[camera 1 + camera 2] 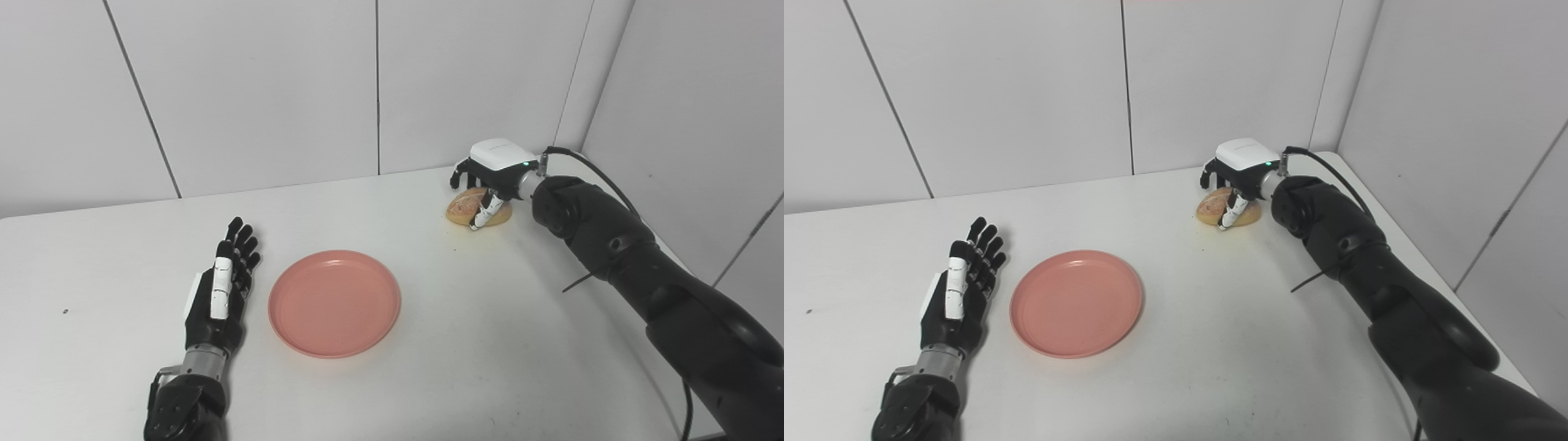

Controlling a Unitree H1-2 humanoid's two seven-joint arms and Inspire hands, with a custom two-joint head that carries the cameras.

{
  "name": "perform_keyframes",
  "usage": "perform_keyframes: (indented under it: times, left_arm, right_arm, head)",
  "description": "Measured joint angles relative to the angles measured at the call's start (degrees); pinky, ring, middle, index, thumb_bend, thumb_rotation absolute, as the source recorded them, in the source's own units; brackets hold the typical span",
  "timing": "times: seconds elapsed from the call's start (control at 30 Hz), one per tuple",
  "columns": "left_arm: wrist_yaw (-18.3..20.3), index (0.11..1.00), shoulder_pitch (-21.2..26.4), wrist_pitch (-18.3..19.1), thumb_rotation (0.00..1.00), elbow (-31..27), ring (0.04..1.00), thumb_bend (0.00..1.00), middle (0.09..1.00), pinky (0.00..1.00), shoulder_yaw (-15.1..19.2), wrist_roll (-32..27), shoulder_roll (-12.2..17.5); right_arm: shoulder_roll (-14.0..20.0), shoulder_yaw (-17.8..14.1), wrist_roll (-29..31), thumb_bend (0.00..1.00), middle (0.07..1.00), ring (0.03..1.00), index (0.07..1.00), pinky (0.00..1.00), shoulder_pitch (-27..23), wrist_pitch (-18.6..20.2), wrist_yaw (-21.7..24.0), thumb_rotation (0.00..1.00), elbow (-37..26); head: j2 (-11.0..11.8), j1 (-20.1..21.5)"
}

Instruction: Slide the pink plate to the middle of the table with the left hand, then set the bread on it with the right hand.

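One plate [334, 302], one bread [465, 209], two hands on one white table [429, 343]. The plate is pink, round and shallow, lying flat and right way up near the middle of the table, a little toward the near side; being round, it has no long axis to speak of.

The bread is a tan, domed roll at the far right, close to the wall corner and well apart from the plate. Its long axis runs roughly left to right.

The right hand [490, 174] is over the bread, palm down, fingers curled over its far side and the thumb [484, 211] reaching down its near side — it wraps the roll, which sits on the table. Whether the grip is tight cannot be told.

The left hand [220, 294] lies just left of the plate, apart from its rim, fingers straight and close together, pointing away toward the far wall — holding nothing.
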State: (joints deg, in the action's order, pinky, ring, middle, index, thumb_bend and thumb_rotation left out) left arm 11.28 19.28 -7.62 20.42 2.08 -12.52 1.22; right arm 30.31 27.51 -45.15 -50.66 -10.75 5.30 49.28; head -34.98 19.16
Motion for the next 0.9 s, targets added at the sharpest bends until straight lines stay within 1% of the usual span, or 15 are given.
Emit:
perform_keyframes:
  times: [0.03, 0.07, 0.13, 0.23, 0.4, 0.5, 0.57, 0.6, 0.7, 0.8, 0.9]
  left_arm:
    - [0.0, 1.0, 0.0, 0.1, 0.91, 0.0, 1.0, 0.8, 1.0, 1.0, 0.0, 0.0, 0.0]
    - [0.0, 1.0, 0.0, 0.3, 0.91, -0.1, 1.0, 0.8, 1.0, 1.0, 0.0, 0.0, 0.0]
    - [0.0, 1.0, -0.1, 0.6, 0.91, -0.1, 1.0, 0.79, 1.0, 1.0, 0.0, 0.0, -0.1]
    - [0.0, 1.0, -0.1, 0.7, 0.91, -0.3, 1.0, 0.79, 1.0, 1.0, 0.0, 0.0, -0.1]
    - [0.0, 1.0, -0.4, 0.7, 0.91, -0.7, 1.0, 0.79, 1.0, 1.0, 0.0, 0.0, -0.2]
    - [0.0, 1.0, -0.4, 0.7, 0.92, -0.7, 1.0, 0.79, 1.0, 1.0, -0.1, 0.0, -0.2]
    - [0.0, 1.0, -0.5, 0.7, 0.92, -0.8, 1.0, 0.78, 1.0, 1.0, -0.2, 0.0, -0.2]
    - [0.0, 1.0, -0.5, 0.7, 0.92, -0.8, 1.0, 0.79, 1.0, 1.0, -0.2, 0.0, -0.2]
    - [0.0, 1.0, -0.6, 0.9, 0.92, -1.1, 1.0, 0.79, 1.0, 1.0, -0.2, 0.0, -0.2]
    - [0.0, 1.0, -0.8, 1.3, 0.92, -1.3, 1.0, 0.79, 1.0, 1.0, -0.3, 0.0, -0.3]
    - [0.0, 1.0, -0.8, 1.3, 0.92, -1.3, 1.0, 0.79, 1.0, 1.0, -0.3, 0.0, -0.3]
  right_arm:
    - [0.0, 0.2, -0.2, 0.51, 0.517, 0.402, 0.508, 0.28, 0.0, -0.7, -1.1, 0.0, 0.3]
    - [0.0, 0.3, -0.5, 0.51, 0.487, 0.379, 0.536, 0.28, 0.0, -1.7, -2.5, 0.0, 0.7]
    - [-0.2, 0.4, -0.6, 0.51, 0.469, 0.368, 0.545, 0.27, -0.1, -2.6, -3.9, 0.0, 1.2]
    - [-0.6, 0.4, -0.6, 0.51, 0.463, 0.367, 0.54, 0.26, 0.0, -3.3, -6.3, 0.0, 2.2]
    - [-0.8, 0.3, -0.7, 0.51, 0.462, 0.38, 0.529, 0.26, 0.0, -5.0, -10.6, 0.0, 1.9]
    - [-1.0, 0.1, -0.7, 0.51, 0.461, 0.386, 0.523, 0.26, 0.0, -5.8, -11.7, 0.0, 1.4]
    - [-1.2, 0.0, -0.7, 0.51, 0.457, 0.388, 0.524, 0.26, 0.2, -7.1, -13.0, 0.0, 0.9]
    - [-1.2, -0.1, -0.6, 0.51, 0.459, 0.39, 0.522, 0.27, 0.4, -8.2, -13.7, 0.0, 0.2]
    - [-2.0, -0.5, -0.4, 0.51, 0.46, 0.391, 0.523, 0.27, 1.0, -9.1, -14.3, 0.0, -2.5]
    - [-2.9, -1.1, 0.3, 0.51, 0.44, 0.384, 0.518, 0.23, 1.5, -10.0, -14.5, 0.0, -4.3]
    - [-4.0, -1.7, 1.2, 0.51, 0.44, 0.369, 0.516, 0.2, 2.2, -11.0, -14.6, 0.0, -6.8]
  head:
    - [0.0, 0.0]
    - [0.0, -0.1]
    - [0.1, -0.3]
    - [0.1, -0.3]
    - [-0.2, -0.7]
    - [-0.2, -1.0]
    - [-0.3, -1.1]
    - [-0.4, -1.2]
    - [-0.4, -1.3]
    - [-0.4, -1.3]
    - [-0.5, -1.8]
